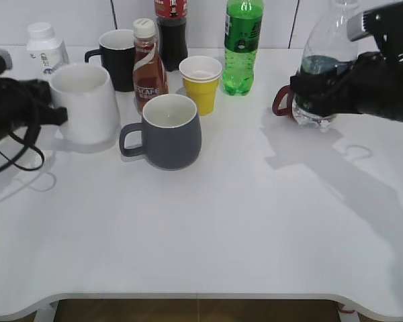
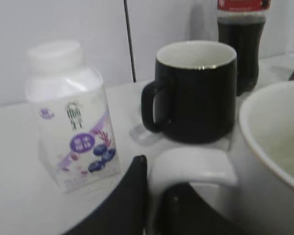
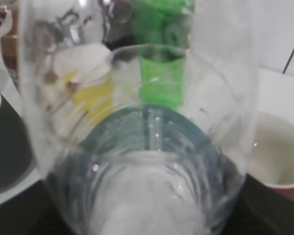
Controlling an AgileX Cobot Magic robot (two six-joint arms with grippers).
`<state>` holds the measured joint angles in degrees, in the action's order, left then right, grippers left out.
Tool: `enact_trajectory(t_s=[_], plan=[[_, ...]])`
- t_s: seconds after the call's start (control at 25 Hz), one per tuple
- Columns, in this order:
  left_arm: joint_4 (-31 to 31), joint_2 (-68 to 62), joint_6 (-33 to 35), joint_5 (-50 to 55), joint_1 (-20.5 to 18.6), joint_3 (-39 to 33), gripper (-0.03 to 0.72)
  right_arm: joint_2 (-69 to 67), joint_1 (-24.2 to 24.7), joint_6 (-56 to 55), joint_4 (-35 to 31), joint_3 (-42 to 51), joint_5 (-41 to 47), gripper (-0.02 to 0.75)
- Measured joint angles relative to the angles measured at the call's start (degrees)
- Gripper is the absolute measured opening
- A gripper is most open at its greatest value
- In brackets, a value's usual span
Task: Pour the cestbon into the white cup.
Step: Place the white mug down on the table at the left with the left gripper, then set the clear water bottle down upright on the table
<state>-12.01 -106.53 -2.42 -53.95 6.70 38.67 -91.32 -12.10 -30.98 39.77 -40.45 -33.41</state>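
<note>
The cestbon (image 1: 324, 41), a clear ribbed bottle with a dark green label, is held upright at the back right. My right gripper (image 1: 314, 91) is shut around its lower body. In the right wrist view the cestbon (image 3: 147, 142) fills the frame, with the jaws (image 3: 146, 218) at its sides. I cannot tell whether its base touches the table. The white cup (image 1: 85, 100) is held up off the table at the left. My left gripper (image 1: 46, 111) is shut on its side handle. The left wrist view shows that handle (image 2: 193, 165) between the black jaws (image 2: 159, 198), and the cup's rim (image 2: 269, 132).
A dark grey mug (image 1: 168, 131), a Nescafe bottle (image 1: 148, 67), a yellow paper cup (image 1: 201, 82), a black mug (image 1: 121, 59), a cola bottle (image 1: 172, 33) and a green soda bottle (image 1: 240, 47) stand between the cups. A white yogurt bottle (image 1: 46, 47) is far left. A red mug (image 1: 281, 102) stands by the cestbon.
</note>
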Motion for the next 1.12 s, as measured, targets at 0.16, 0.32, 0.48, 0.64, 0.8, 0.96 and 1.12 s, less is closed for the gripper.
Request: enact_trajectory(t_s=[0.16,0.32,0.48,0.64,0.8,0.96,1.12], plan=[[0.1,-3.8,0.0,-2.0,0.0,0.0,0.031,-1.5,0.0,0.0,0.0,0.0,-0.2,0.452],[0.2,-5.6,-0.1,-4.7,0.0,-1.1,0.031,-1.7,0.0,0.0,0.0,0.0,-0.4,0.452],[0.7,-5.6,-0.3,-7.6,0.0,-4.1,0.031,-1.7,0.0,0.0,0.0,0.0,-0.7,0.452],[0.9,-5.6,-0.4,-10.7,0.0,-6.7,0.052,-2.1,0.0,0.0,0.0,0.0,-2.7,0.452],[1.0,-5.5,-1.1,-13.9,0.0,-9.9,0.173,-2.9,0.0,0.0,0.0,0.0,-3.0,0.452],[1.0,-5.5,-1.3,-15.8,0.0,-12.2,0.265,-3.6,0.0,0.0,0.0,0.0,-3.1,0.452],[1.0,-4.9,-1.3,-16.0,0.0,-16.2,0.281,-6.6,0.0,0.0,0.0,0.0,-4.5,0.452]])
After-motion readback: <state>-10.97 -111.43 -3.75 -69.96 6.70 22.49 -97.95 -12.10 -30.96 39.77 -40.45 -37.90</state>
